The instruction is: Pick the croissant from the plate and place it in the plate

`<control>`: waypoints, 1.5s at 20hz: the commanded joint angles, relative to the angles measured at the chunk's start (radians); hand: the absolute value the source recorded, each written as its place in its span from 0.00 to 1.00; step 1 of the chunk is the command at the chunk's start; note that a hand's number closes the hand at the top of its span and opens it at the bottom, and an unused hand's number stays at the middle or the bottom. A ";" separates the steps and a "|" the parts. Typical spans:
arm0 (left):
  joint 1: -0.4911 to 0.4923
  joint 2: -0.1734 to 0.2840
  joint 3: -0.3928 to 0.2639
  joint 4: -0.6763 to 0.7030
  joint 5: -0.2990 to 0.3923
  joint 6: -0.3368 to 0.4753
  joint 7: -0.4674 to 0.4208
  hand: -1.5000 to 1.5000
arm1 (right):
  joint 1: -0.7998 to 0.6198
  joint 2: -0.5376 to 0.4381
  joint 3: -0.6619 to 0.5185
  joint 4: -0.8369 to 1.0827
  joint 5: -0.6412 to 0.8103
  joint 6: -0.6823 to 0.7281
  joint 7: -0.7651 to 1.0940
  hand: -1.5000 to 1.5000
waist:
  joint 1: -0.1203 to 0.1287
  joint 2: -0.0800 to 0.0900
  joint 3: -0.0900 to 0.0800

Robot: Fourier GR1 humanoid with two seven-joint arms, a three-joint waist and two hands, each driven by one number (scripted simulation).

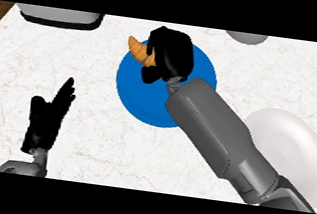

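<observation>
A pale marbled counter [17, 75] fills the view, edged by dark wood at the far corners, with a grey appliance-like block [60, 16] at its far left and a pale rounded object [247, 37] at the far edge on the right. The right hand [170, 55] is down over the far side of the blue plate [137, 93], its black fingers curled over the croissant [139, 51] — only the pastry's orange left end pokes out, so the hand appears closed around it, though whether it is lifted off the plate I cannot tell. The grey forearm runs back across the blue plate toward the near right, passing just beside the white plate [301, 148], which looks like the place it is meant to go. The left hand [47, 117] rests open near the left, fingers up. The risk I'd judge from here: the grasp seems to sit on one end of a curved, flaky thing, so it could pivot or slip out during the swing across — or the forearm could nudge the white plate's rim.
</observation>
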 commanded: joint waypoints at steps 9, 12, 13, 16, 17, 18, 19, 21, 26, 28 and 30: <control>0.008 0.024 -0.005 -0.078 0.016 -0.042 0.075 0.50 | 0.018 0.002 -0.047 0.337 -0.188 0.195 -0.212 0.00 | 0.034 0.007 0.001; -0.023 -0.002 -0.014 -0.065 -0.020 0.002 0.076 0.50 | -0.028 0.002 -0.109 0.385 -0.189 0.257 -0.345 0.00 | 0.008 0.003 0.001; 0.031 0.001 -0.010 -0.057 -0.006 -0.015 0.054 0.50 | -0.002 0.002 -0.097 0.376 -0.187 0.268 -0.370 0.00 | 0.006 0.002 0.001; 0.017 -0.005 0.003 -0.023 -0.006 -0.007 0.017 0.50 | -0.020 -0.008 -0.167 0.312 -0.246 0.260 -0.471 0.00 | 0.001 0.001 0.001; -0.016 -0.002 0.006 -0.002 -0.012 -0.004 0.023 0.50 | 0.041 0.002 -0.167 0.250 -0.270 0.212 -0.522 0.00 | -0.010 -0.001 0.001; -0.014 -0.021 -0.016 -0.038 -0.029 0.019 0.058 0.50 | 0.017 -0.008 -0.224 0.254 -0.311 0.214 -0.560 0.00 | -0.003 0.001 0.002; -0.013 0.012 0.010 -0.001 -0.009 -0.017 0.023 0.50 | 0.025 -0.038 -0.278 0.224 -0.359 0.192 -0.622 0.00 | -0.008 0.005 0.002; -0.009 0.010 0.023 -0.002 0.005 -0.016 0.020 0.50 | 0.039 -0.012 -0.364 0.185 -0.449 0.178 -0.649 0.00 | -0.011 0.003 0.002; 0.005 -0.009 0.003 -0.024 -0.019 0.007 0.018 0.50 | 0.131 -0.004 -0.465 0.132 -0.570 0.226 -0.734 0.00 | -0.019 -0.004 0.001; 0.051 -0.004 0.001 -0.057 0.003 -0.023 0.013 0.50 | 0.162 -0.053 -0.489 0.164 -0.589 0.292 -0.798 0.00 | -0.009 -0.003 0.001; 0.049 -0.017 -0.011 -0.071 -0.023 0.004 0.030 0.50 | 0.145 -0.048 -0.513 0.240 -0.599 0.319 -0.860 0.00 | -0.002 0.001 0.001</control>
